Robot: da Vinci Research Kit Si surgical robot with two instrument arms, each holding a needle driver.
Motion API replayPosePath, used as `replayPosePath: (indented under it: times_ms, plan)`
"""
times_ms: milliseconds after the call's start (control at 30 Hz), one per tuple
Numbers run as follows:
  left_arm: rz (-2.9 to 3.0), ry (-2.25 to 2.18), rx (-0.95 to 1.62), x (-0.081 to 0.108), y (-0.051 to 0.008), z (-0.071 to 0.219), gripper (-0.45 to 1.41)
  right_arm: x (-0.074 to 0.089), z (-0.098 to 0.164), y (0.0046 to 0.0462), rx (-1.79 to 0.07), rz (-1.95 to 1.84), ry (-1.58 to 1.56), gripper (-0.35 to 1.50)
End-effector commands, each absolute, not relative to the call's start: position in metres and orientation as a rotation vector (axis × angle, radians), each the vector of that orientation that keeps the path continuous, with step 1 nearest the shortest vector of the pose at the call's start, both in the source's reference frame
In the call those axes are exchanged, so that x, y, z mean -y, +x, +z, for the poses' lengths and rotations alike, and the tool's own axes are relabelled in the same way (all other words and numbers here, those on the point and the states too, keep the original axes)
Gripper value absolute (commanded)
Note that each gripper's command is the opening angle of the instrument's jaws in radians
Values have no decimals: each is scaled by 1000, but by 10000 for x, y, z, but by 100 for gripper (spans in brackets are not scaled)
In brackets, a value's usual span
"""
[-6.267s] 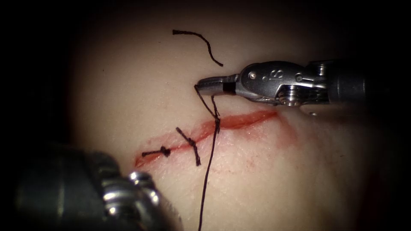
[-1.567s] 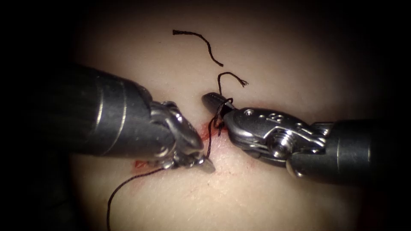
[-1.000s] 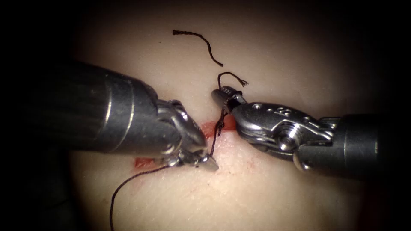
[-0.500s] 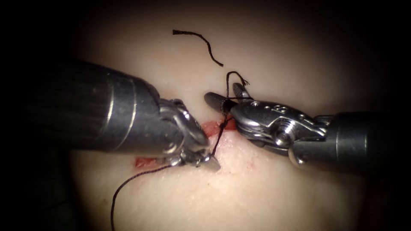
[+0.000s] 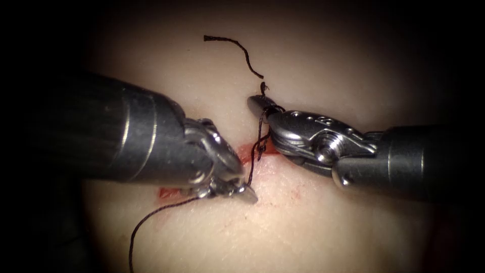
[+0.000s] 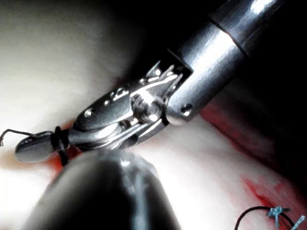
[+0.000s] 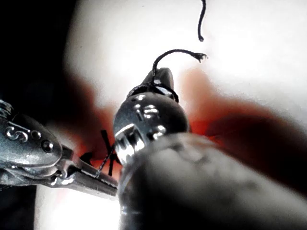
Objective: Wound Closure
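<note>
Pale pork-belly tissue (image 5: 313, 222) fills the bench field, dark at the edges, with a red-stained cut (image 5: 242, 154) running across it. Left arm's steel needle driver (image 5: 246, 192) sits just below the cut, jaws clamped on the black suture thread (image 5: 151, 215), which trails down and away to the left. Right arm's needle driver (image 5: 258, 103) lies above the cut with thread wrapped around its closed jaws and the short frayed tail (image 7: 180, 51) gripped at the tip. Curved needle not located. Loose cut thread scrap (image 5: 237, 48) lies well above. Judgement: a knot is partly formed over the cut; the red gap beside it remains open.
</note>
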State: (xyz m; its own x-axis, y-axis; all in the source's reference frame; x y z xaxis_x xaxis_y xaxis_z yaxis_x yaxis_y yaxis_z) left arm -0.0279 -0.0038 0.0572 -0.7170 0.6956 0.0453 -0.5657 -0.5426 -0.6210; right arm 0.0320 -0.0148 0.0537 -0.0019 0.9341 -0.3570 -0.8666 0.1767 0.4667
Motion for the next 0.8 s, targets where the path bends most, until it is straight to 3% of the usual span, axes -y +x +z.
replayPosePath:
  times_ms: [33, 533, 800]
  plan:
    - [2236, -267, 814, 35, -281, 575, -45, 155, 533, 332, -678, 1411, 162, -35]
    - [2078, -251, 596, -66, -185, 581, -45, 201, 498, 316, -836, 1034, 408, -35]
    - [1993, -224, 484, -109, -179, 619, -45, 210, 493, 293, -872, 835, 492, -35]
